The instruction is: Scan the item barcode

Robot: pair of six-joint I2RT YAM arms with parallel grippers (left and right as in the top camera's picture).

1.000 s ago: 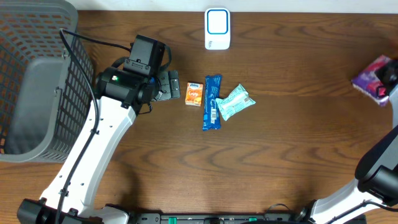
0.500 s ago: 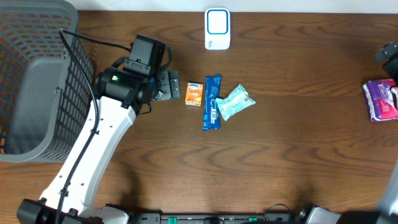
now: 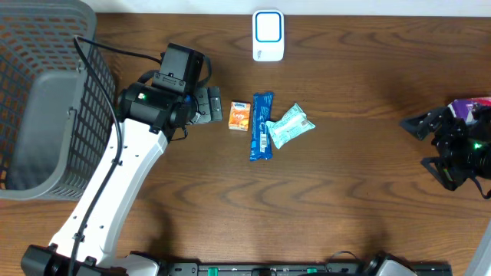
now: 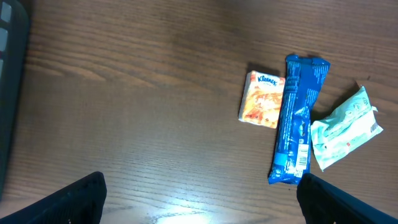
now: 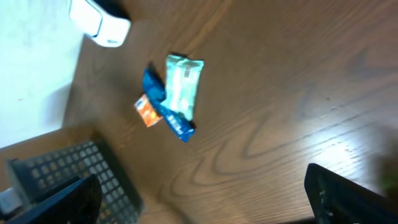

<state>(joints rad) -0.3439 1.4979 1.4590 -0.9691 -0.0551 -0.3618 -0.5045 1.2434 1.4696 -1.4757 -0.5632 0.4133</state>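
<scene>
Arms first: your right gripper had released the purple pack, left at the right edge of the table, and swung back inward with jaws wide and empty. Your left gripper hung open too, unmoved. That item looked finished. Remaining candidates lay mid-table below the scanner: blue bar, mint pouch, orange tissue pack.

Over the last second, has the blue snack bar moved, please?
No. The blue snack bar still lies below the white scanner, beside the orange tissue pack.
</scene>
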